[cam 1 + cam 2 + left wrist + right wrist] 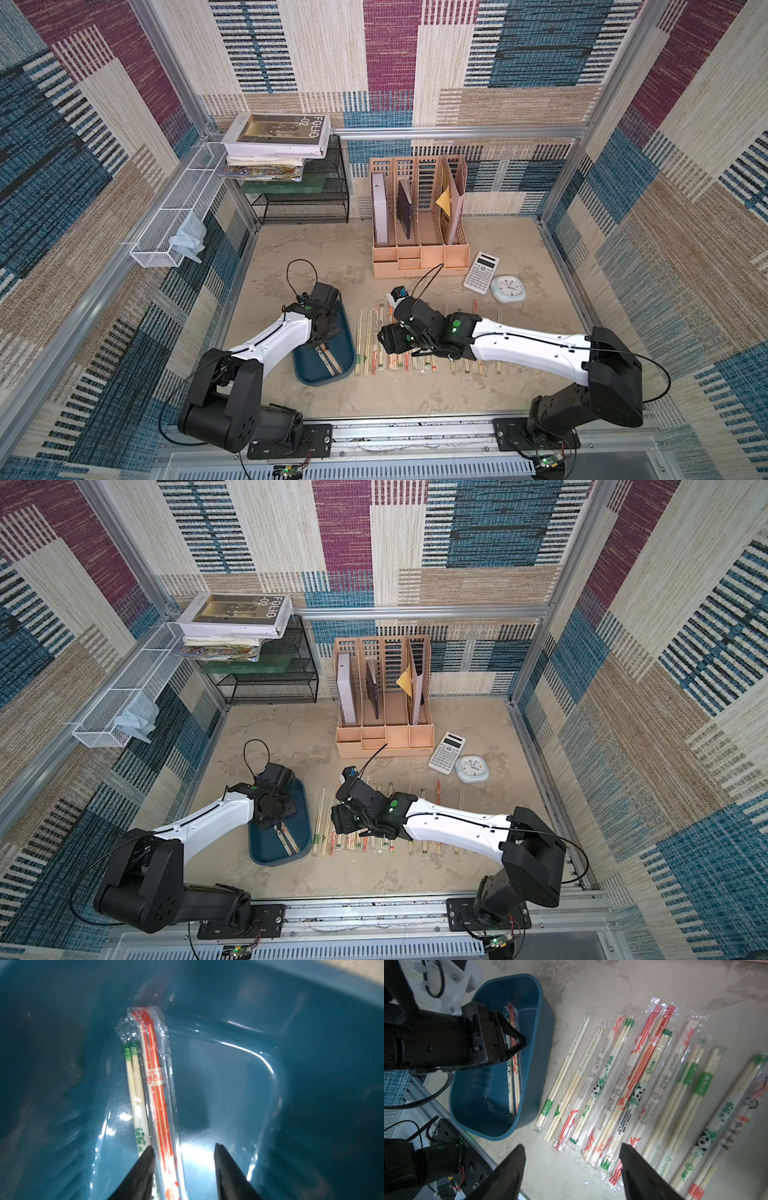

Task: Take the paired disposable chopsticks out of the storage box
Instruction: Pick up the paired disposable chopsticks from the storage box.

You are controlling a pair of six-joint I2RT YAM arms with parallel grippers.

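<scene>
The storage box [311, 368] [266, 848] is a dark teal tray at the left of the table. Two of the paired disposable chopsticks lie in it side by side, an orange-red sleeved pair [158, 1088] and a green-printed pair [135, 1084], seen in a top view [331, 362] and in the right wrist view [513, 1076]. My left gripper [185, 1149] [321, 347] reaches down into the box, open, with the orange-red pair between its jaws against one finger [149, 1159]. My right gripper [572, 1148] [384, 338] hovers open and empty over several sleeved pairs [633, 1084] [368, 336] laid in a row on the table.
Behind the row stand a peach slotted file organiser [419, 232], a calculator [481, 272] and a small round clock [508, 289]. A black mesh rack [303, 199] topped with books [276, 137] fills the back left corner. A white wire basket [174, 216] hangs on the left wall.
</scene>
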